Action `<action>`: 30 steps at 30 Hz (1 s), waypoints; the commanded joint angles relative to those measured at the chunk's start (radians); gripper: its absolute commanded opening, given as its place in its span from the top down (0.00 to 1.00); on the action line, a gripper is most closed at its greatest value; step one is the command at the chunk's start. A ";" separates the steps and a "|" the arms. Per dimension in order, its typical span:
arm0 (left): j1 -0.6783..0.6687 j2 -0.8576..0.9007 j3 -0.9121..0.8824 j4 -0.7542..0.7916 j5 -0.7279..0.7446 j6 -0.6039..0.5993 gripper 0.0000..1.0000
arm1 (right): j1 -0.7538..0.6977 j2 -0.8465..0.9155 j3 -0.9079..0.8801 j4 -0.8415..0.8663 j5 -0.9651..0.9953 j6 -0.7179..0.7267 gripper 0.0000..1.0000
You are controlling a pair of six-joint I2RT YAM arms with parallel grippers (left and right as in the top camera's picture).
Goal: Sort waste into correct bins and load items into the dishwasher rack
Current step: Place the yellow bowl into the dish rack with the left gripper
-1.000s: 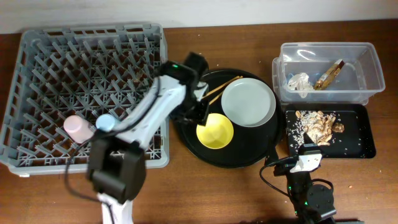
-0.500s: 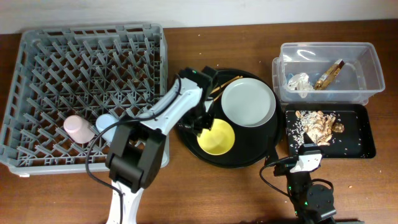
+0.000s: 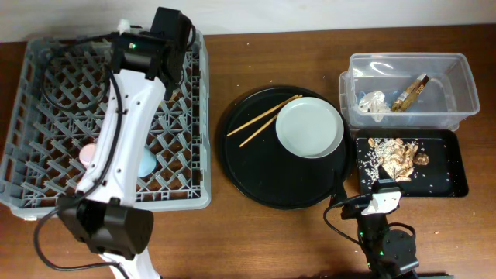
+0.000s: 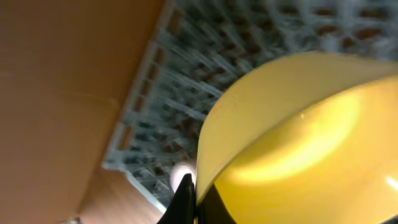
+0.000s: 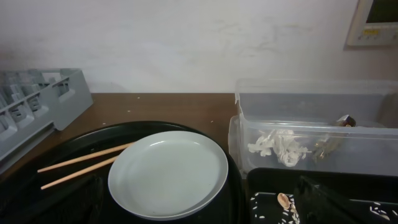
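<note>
My left gripper (image 4: 198, 199) is shut on the rim of the yellow bowl (image 4: 298, 143), which fills the left wrist view above the grey dishwasher rack (image 4: 186, 93). In the overhead view the left gripper (image 3: 167, 35) hangs over the rack's (image 3: 46, 70) far right corner and hides the bowl. The pink cup (image 3: 87, 153) and blue cup (image 3: 147, 163) sit in the rack. The plate (image 3: 310, 128) and chopsticks (image 3: 263, 120) lie on the round black tray (image 3: 248, 170). My right gripper (image 5: 202, 199) stands open, low at the table's front, facing the plate (image 5: 168, 173).
The clear tub (image 3: 407, 116) at the far right holds a white tissue (image 3: 373, 101) and a gold-brown wrapper (image 3: 411, 92). In front of it the shallow black tray (image 3: 457, 174) carries food scraps (image 3: 397, 155). Crumbs dot the wooden table.
The left gripper shut on the yellow bowl, lifted it off the round tray and swung it left and back over the rack. The right arm has not moved.
</note>
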 commanded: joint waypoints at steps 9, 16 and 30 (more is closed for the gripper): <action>0.074 0.026 -0.413 0.403 -0.346 -0.024 1.00 | -0.004 -0.008 -0.010 -0.001 -0.002 0.008 0.01; 0.073 0.035 -0.570 0.507 -0.331 -0.025 1.00 | -0.004 -0.008 -0.010 -0.001 -0.002 0.008 0.02; -0.031 -0.034 -0.535 0.359 -0.055 -0.025 0.38 | -0.004 -0.008 -0.010 -0.001 -0.002 0.008 0.02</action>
